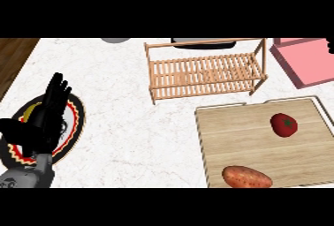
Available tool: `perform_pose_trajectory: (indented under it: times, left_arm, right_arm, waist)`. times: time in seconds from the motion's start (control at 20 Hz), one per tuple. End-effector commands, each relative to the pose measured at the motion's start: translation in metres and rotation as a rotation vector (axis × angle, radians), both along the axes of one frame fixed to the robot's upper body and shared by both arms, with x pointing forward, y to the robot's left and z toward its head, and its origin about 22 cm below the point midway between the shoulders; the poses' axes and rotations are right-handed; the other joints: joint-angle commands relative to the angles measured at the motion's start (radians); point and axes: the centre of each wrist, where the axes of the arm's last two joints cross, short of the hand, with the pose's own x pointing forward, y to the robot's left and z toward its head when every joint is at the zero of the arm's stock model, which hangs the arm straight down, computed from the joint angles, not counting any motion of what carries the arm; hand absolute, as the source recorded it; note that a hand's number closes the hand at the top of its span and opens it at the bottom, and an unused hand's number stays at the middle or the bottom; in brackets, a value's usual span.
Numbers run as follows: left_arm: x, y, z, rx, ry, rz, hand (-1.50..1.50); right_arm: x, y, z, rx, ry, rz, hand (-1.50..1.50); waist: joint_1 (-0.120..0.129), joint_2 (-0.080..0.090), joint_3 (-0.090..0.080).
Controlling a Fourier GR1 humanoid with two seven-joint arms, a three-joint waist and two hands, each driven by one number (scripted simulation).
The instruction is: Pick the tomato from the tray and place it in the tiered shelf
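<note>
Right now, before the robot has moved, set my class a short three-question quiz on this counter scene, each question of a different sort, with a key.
1. True or false: the tomato is already on the tiered shelf.
2. Multiple choice: what shares the wooden tray with the tomato? A) a banana B) a sweet potato C) a cup
3. Fill in: the left hand shows open over a round ____ at the view's left.

Key
1. False; it lies on the tray, in front of the shelf.
2. B
3. plate
</note>
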Motion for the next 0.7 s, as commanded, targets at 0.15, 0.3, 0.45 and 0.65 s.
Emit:
perform_pose_trajectory:
  times: [0.15,0.3,0.45,0.65]
  left_arm:
    - [-0.009,-0.002,0.011,-0.013,-0.005,-0.004,0.0]
    - [0.0,0.011,0.009,0.0,-0.001,0.019,0.0]
    - [-0.014,-0.014,0.013,-0.017,0.007,-0.004,0.0]
    - [-0.005,-0.001,0.019,0.006,-0.001,0.021,0.0]
  right_arm:
    - [-0.022,0.046,-0.006,-0.329,-0.147,0.075,-1.5]
    - [-0.029,0.036,-0.043,-0.353,-0.144,0.068,-1.5]
    - [-0.023,0.045,-0.047,-0.459,-0.194,0.036,-1.5]
    - [-0.022,0.041,-0.069,-0.581,-0.277,0.0,-1.5]
  waist:
    - [-0.001,-0.001,-0.001]
    - [-0.008,0.002,-0.002]
    - [0.004,0.0,-0.003]
    - [0.004,0.002,-0.003]
